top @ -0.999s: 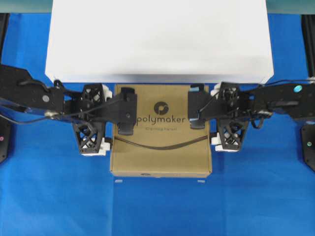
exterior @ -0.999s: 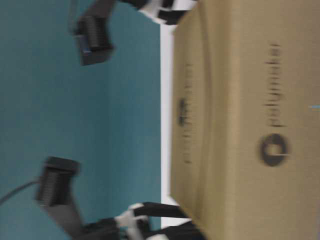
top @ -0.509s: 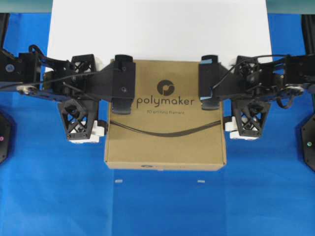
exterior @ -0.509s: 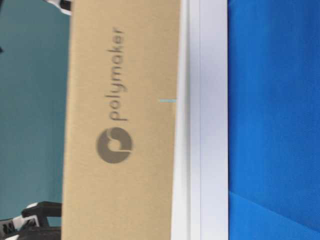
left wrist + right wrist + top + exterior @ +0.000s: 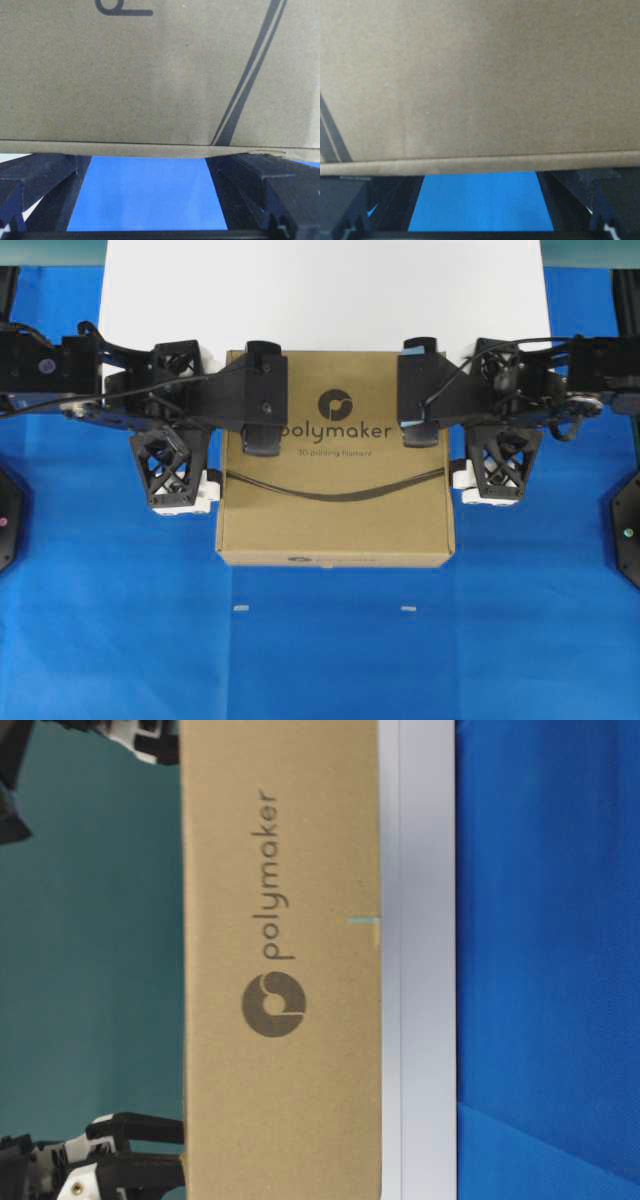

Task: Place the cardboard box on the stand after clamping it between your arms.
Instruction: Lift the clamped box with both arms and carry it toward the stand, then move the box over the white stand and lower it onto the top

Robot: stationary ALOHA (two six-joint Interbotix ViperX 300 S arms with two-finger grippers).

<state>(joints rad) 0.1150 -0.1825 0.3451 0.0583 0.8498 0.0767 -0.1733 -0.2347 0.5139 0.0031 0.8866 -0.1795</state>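
cardboard box (image 5: 335,510) far edge seemingly over stand (image 5: 320,290)

stand (image 5: 320,290) cut off at top edge, near strip hidden behind cardboard box (image 5: 335,510)

Bright, even light falls from above. The stand (image 5: 320,290) glares almost featureless white. Soft, short shadows edge the cardboard box (image 5: 335,530) on the blue worktop (image 5: 320,660). The overhead view is fairly sharp; the table-level view is soft. In both wrist views the box is hazy close to the hand.
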